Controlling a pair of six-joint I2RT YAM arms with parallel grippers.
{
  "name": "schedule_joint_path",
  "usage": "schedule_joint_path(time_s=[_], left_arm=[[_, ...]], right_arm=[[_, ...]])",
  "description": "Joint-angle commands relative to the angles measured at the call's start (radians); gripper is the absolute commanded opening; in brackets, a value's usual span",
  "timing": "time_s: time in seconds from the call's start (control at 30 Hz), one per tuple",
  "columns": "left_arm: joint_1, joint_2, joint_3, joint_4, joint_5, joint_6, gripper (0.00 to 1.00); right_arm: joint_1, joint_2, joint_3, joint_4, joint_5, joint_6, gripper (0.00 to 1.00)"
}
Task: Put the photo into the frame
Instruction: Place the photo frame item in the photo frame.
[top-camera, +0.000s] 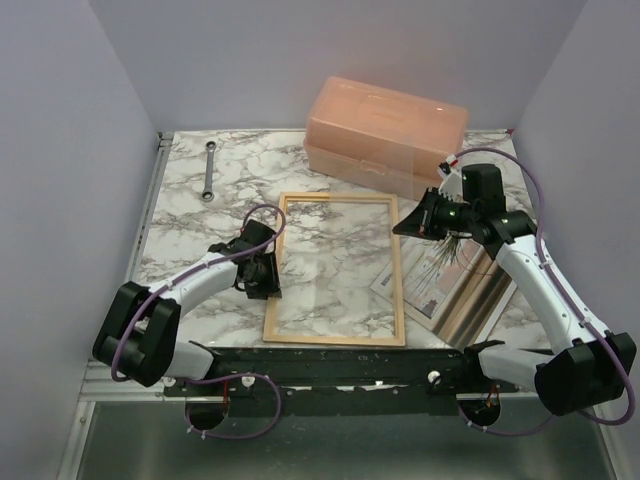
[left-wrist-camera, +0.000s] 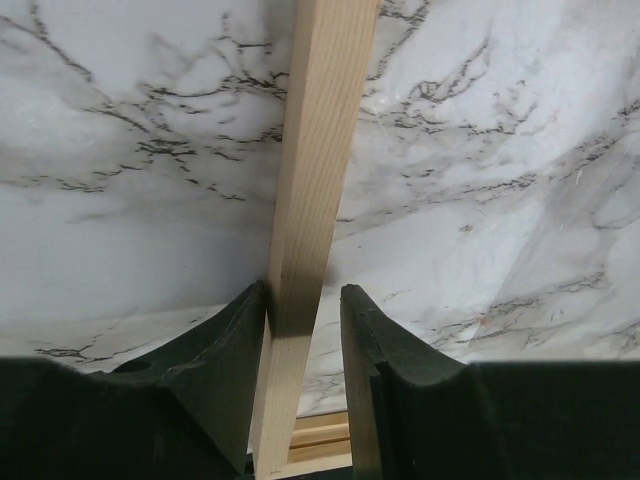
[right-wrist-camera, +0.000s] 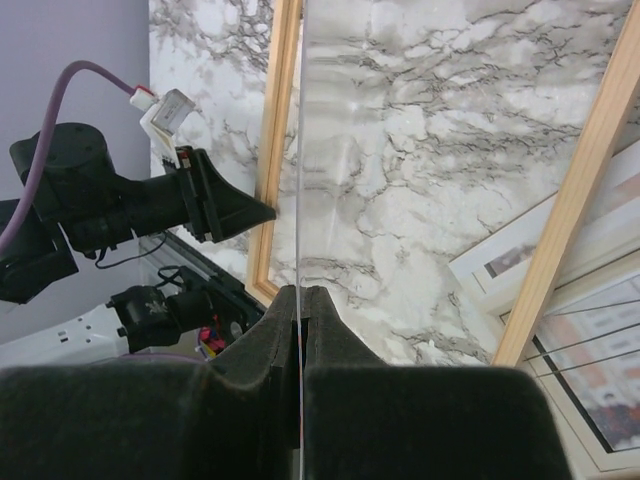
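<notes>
While the left claw (left-wrist-camera: 303, 295) straddles the left rail of the frame (top-camera: 335, 341), spread and not yet clamped, the right claw (right-wrist-camera: 300, 292) pinches a thin clear pane (right-wrist-camera: 301, 180). The photo (top-camera: 438, 278) lies at right on the worktop (top-camera: 190, 220). Clamping the rail firmly should steady the frame.

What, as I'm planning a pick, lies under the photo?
A brown panel, its right edge sticking out past the photo. The rest of it, and anything beneath, is covered.

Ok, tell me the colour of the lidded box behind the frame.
Peach-orange, slightly translucent; the box shows best in the top external view.
</notes>
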Motion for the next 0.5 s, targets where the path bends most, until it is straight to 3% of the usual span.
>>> schedule_joint_path(time_s=[0.0, 0.17, 0.47], left_arm=[[-0.056, 0.039, 0.041, -0.011, -0.031, -0.013, 0.36], [-0.086, 0.022, 0.042, -0.006, -0.025, -0.021, 0.38], [-0.055, -0.146, -0.008, -0.003, 0.009, -0.017, 0.7]], right_arm=[[-0.003, -0.011, 0.024, -0.049, 0.028, -0.018, 0.0], [-0.003, -0.004, 0.032, -0.048, 0.008, -0.021, 0.0], [-0.003, -0.002, 0.046, -0.009, -0.094, -0.008, 0.0]])
